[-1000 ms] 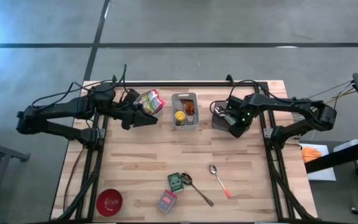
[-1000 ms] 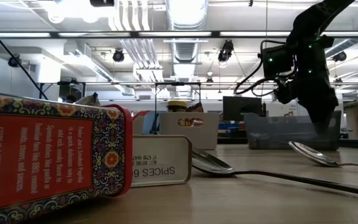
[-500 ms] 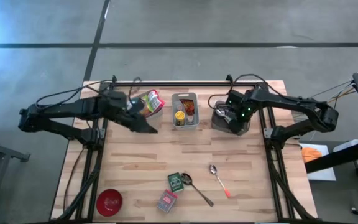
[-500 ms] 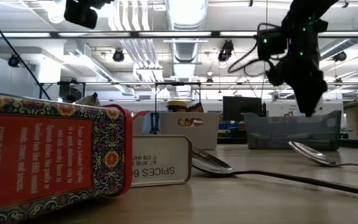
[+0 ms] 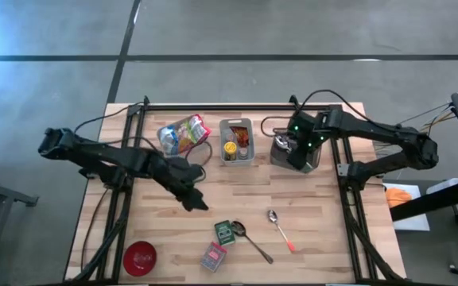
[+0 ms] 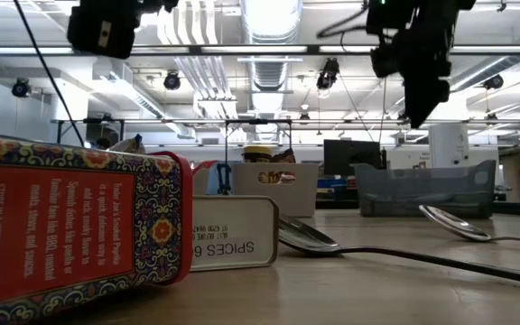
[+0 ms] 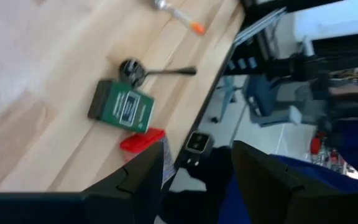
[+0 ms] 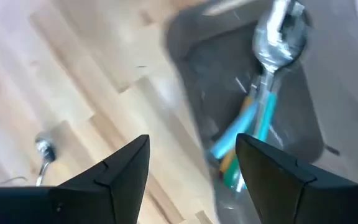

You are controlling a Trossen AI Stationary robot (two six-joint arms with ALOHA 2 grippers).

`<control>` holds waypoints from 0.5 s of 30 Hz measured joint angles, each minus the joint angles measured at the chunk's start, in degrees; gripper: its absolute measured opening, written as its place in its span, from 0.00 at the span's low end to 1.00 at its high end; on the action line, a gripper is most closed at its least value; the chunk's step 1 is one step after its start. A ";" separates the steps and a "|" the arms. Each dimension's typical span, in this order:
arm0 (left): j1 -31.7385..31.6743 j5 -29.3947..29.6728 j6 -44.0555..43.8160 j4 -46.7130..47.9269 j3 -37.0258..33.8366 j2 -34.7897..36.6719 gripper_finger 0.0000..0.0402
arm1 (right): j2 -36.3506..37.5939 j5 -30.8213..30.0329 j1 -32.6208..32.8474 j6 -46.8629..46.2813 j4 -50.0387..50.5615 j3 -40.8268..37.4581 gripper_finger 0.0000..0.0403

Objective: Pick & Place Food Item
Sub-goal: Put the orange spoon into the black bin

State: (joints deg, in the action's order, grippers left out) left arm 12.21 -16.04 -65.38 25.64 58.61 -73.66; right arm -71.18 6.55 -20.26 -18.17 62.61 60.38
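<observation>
A colourful snack bag (image 5: 183, 133) lies flat at the far left of the table. A light bin (image 5: 236, 141) holds a jar and other food. Near the front edge lie a green tin (image 5: 226, 231) and a red tin (image 5: 213, 256). My left gripper (image 5: 197, 205) hangs open and empty above the table's middle, slanting down toward the green tin (image 7: 122, 107) and the red tin (image 7: 143, 140). My right gripper (image 5: 296, 151) hangs open and empty above a grey bin (image 8: 260, 124) that holds spoons.
Two spoons (image 5: 253, 242) (image 5: 281, 229) lie beside the tins. A red bowl (image 5: 140, 257) stands at the near left corner. In the low view the red tin (image 6: 70, 226) fills the left foreground. Bare wood lies between the bins and the tins.
My left gripper has swung away from the snack bag toward the table's near edge and middle, sinking and tipping downward. My right gripper has risen up out of the grey bin. The bag stays lying at the far left.
</observation>
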 joint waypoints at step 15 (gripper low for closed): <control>-0.64 3.67 -2.36 8.17 0.00 -4.44 0.48 | -0.11 -4.93 32.08 -39.27 -4.41 0.54 0.53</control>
State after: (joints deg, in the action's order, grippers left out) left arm 11.57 -12.36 -67.73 33.80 58.61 -78.10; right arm -71.29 1.61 11.81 -57.44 58.20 60.93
